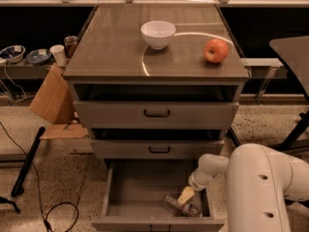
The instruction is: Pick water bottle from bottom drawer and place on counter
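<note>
Water bottle (pixel 177 206) is lying on its side on the floor of the open bottom drawer (pixel 140 187), right under the hand (pixel 186 195), which is down in the drawer's right half. Can't tell if the hand is grasping it or released. White bowl (pixel 158 34) and apple (pixel 216 50) sit on the desk (pixel 116 47), well above the hand.
</note>
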{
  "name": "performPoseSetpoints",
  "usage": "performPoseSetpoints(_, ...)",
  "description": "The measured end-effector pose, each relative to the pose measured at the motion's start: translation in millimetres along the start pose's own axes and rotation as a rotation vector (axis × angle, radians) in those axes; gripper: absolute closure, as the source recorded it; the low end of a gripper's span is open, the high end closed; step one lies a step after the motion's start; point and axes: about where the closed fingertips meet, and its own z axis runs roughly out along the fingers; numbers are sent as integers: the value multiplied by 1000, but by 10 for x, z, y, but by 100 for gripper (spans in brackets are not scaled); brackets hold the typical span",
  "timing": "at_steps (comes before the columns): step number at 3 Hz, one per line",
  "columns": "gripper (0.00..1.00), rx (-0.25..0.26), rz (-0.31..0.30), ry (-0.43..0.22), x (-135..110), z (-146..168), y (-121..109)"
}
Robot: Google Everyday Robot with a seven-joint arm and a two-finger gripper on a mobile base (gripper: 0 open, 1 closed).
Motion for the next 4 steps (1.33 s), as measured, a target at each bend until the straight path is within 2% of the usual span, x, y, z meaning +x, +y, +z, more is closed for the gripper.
performPoseSetpoints(2,0,-60,20,-10,128,296,-115)
performPoseSetpoints(3,19,-78,30,-18,194,385,-124)
performPoseSetpoints(4,33,-89,33,-28,230,433,-117)
